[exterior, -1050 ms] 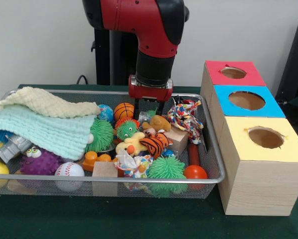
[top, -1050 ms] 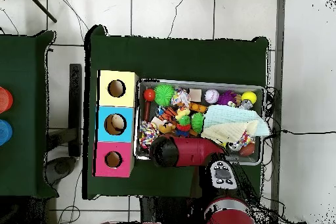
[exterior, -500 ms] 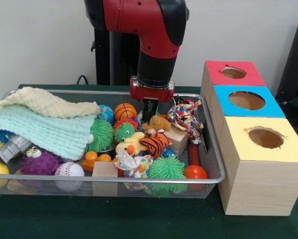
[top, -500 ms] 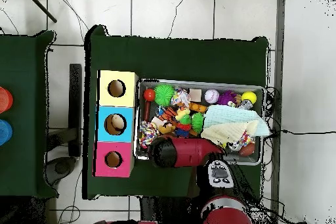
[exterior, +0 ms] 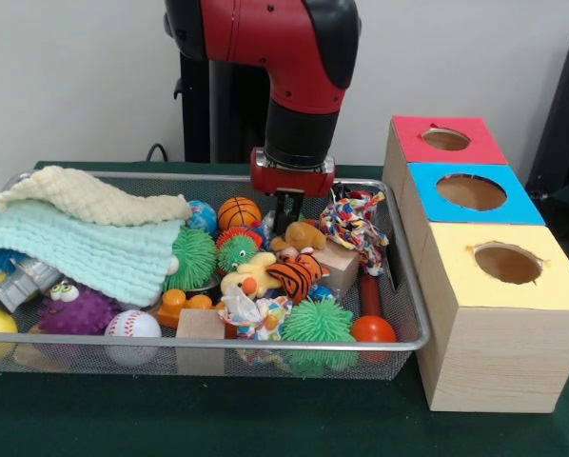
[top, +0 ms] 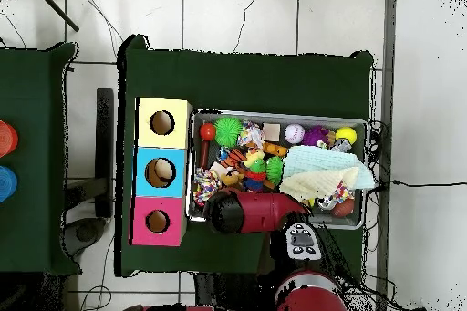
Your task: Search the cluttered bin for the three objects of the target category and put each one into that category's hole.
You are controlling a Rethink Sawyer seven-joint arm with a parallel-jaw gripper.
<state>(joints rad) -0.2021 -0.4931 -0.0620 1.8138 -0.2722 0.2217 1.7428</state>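
Note:
In the front view my gripper [exterior: 285,221] hangs at the back middle of the wire bin [exterior: 265,344]. Its fingers are shut just behind a tan plush toy [exterior: 306,234]. The toy still rests on the pile, beside a striped tiger plush [exterior: 295,274] and a yellow duck [exterior: 250,277]. To the right stand three wooden boxes with holes: red [exterior: 414,145], blue [exterior: 425,198], yellow [exterior: 456,276]. In the overhead view the red arm [top: 257,212] covers the gripper and that part of the bin.
The bin also holds a basketball [exterior: 237,211], green spiky balls [exterior: 317,322], a baseball [exterior: 132,327], a rope toy [exterior: 353,225], a wooden block [exterior: 201,326] and a purple monster [exterior: 75,307]. Folded towels [exterior: 85,238] cover its left half.
The fingers, apart a second ago, have come together behind the tan plush toy. The arm has shifted slightly to the right in the front view.

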